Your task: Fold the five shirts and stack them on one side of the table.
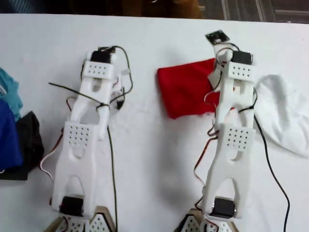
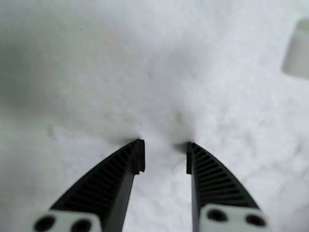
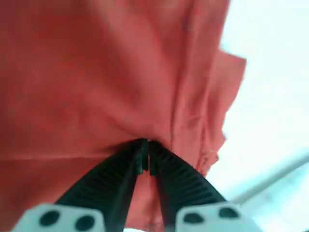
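Gripping the red shirt (image 1: 186,92) with the right tool (image 3: 146,154); left tool (image 2: 165,157) open over the table (image 1: 154,159).
High view: red shirt far of centre, white shirt (image 1: 285,116) right of it; blue shirt (image 1: 8,135), teal shirt (image 1: 9,94) and black shirt (image 1: 30,140) at the left edge. Left wrist view: jaws apart, tips at the table. Right wrist view: jaws closed on red fabric.

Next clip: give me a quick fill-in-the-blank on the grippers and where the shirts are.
The right gripper is shut on a shirt coloured ____.
The left gripper is ____, over the bare table.
The white shirt lies on the ____ arm's side.
Missing: red; open; right.
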{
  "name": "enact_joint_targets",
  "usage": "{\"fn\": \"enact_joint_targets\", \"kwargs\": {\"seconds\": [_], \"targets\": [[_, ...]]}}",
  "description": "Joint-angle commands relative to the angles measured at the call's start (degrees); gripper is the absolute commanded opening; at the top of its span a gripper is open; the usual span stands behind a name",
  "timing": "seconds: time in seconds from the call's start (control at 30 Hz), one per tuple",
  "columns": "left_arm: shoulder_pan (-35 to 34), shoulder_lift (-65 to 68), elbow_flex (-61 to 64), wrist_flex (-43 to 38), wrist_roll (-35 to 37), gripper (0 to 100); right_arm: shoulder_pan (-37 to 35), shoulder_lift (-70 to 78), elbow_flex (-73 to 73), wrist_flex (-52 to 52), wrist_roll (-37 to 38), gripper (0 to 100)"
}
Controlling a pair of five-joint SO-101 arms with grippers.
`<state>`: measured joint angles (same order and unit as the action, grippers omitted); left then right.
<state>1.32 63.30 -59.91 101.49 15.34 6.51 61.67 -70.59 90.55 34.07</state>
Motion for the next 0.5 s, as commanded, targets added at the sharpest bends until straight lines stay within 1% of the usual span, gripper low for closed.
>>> {"fn": "enact_joint_targets", "kwargs": {"seconds": [0.0, 0.2, 0.23, 0.37, 0.47], "targets": [[2.4, 0.3, -0.8, -0.4, -0.4, 20, 0.9, -1.3, -4.7, 3.0, 1.8, 1.9], [2.4, 0.3, -0.8, -0.4, -0.4, 20, 1.9, -1.5, -9.0, 10.3, 1.8, 2.9], [2.4, 0.3, -0.8, -0.4, -0.4, 20, 2.2, -1.5, -8.9, 11.0, 1.7, 5.0], [2.4, 0.3, -0.8, -0.4, -0.4, 20, 3.1, -2.1, -5.5, 10.9, 1.9, 19.0], [2.4, 0.3, -0.8, -0.4, -0.4, 20, 3.5, -2.0, -3.9, 10.7, 1.9, 19.3]]}}
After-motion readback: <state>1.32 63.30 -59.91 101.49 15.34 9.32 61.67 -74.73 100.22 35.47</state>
